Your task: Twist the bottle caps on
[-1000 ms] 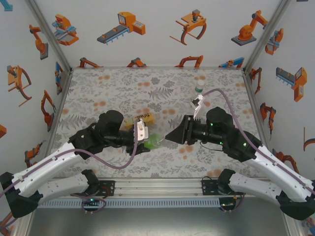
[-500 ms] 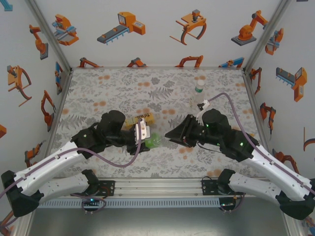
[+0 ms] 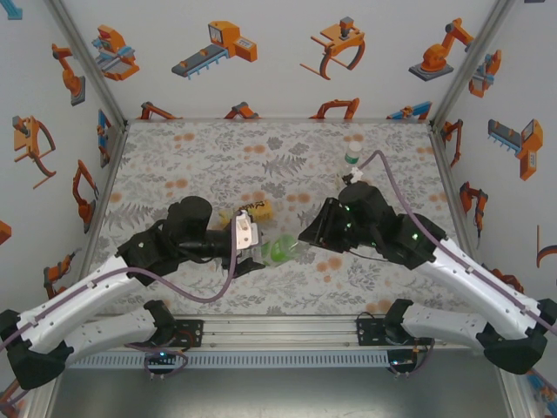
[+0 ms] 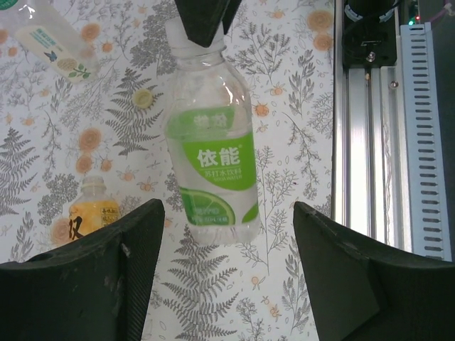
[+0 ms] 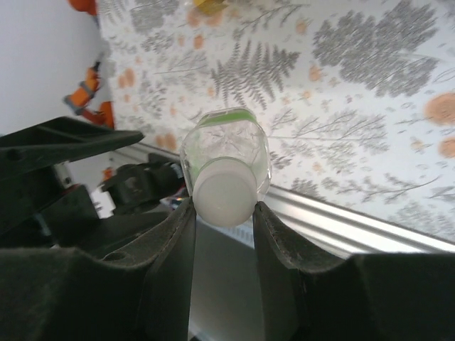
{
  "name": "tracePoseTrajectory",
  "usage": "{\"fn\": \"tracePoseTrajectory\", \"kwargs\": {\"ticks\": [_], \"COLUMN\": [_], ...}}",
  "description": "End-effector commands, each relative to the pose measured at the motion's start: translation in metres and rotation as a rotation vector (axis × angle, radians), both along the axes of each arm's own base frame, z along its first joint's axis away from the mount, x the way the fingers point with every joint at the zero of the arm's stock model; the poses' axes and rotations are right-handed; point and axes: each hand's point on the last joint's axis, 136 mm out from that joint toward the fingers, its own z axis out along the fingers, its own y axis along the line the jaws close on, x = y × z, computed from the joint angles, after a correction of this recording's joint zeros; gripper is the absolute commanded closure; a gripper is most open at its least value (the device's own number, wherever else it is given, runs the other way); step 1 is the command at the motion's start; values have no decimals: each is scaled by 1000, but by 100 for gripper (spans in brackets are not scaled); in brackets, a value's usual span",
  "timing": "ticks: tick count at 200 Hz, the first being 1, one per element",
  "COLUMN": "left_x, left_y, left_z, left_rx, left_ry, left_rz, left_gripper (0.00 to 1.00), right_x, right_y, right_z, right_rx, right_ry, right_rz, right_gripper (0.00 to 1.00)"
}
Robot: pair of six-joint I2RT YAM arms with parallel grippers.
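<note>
While the green-label bottle (image 4: 213, 163) was held by its capped end, the left gripper (image 4: 226, 207) was seen with its jaws spread wide. In the left wrist view a strip of table was visible between each dark finger (image 4: 106, 277) and the bottle's sides, so nothing was gripped on that side.

The right gripper (image 5: 224, 207) was clamped on the white cap (image 5: 223, 197), which was seated on the bottle's neck. The cap was pressed from either side by the two fingers. The clear shoulder and a sliver of green label were seen beyond it, pointing away from the right wrist camera.

In the top view the bottle was found between the two grippers, near the middle of the patterned table (image 3: 200, 148). Its base was turned towards the left gripper and its cap towards the right one. The base was not touching the table.

The amber bottle (image 3: 252, 209) was laid on its side just behind the left gripper. The third bottle (image 3: 352, 158), clear with a pale label and greenish at its top, was stood near the far right corner, well apart from the others. A small yellowish loose cap (image 4: 143, 98) was seen on the table, left of the green-label bottle in the left wrist view.
</note>
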Motion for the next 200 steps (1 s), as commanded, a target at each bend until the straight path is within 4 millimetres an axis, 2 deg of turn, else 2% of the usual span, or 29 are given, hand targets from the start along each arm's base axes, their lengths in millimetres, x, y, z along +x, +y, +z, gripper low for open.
{"fn": "tracePoseTrajectory", "kwargs": {"ticks": [1, 43, 105, 157, 200], "left_x": [-3, -3, -2, 1, 1], "left_y": [3, 8, 17, 19, 24], "left_z": [2, 1, -2, -7, -11], "left_rx": [-16, -15, -20, -12, 7], "left_ry": [-8, -4, 4, 14, 18], "left_rz": [-2, 20, 60, 91, 108], "left_gripper": [31, 31, 31, 32, 32], "right_x": [12, 46, 124, 195, 240], "right_y": [-15, -22, -30, -27, -23], "right_z": [4, 1, 3, -15, -36], "right_rx": [-173, -375, -464, -512, -529], "right_ry": [-92, -162, -176, -146, -111], "right_rz": [28, 58, 56, 96, 119], "right_gripper": [100, 100, 100, 100, 100]}}
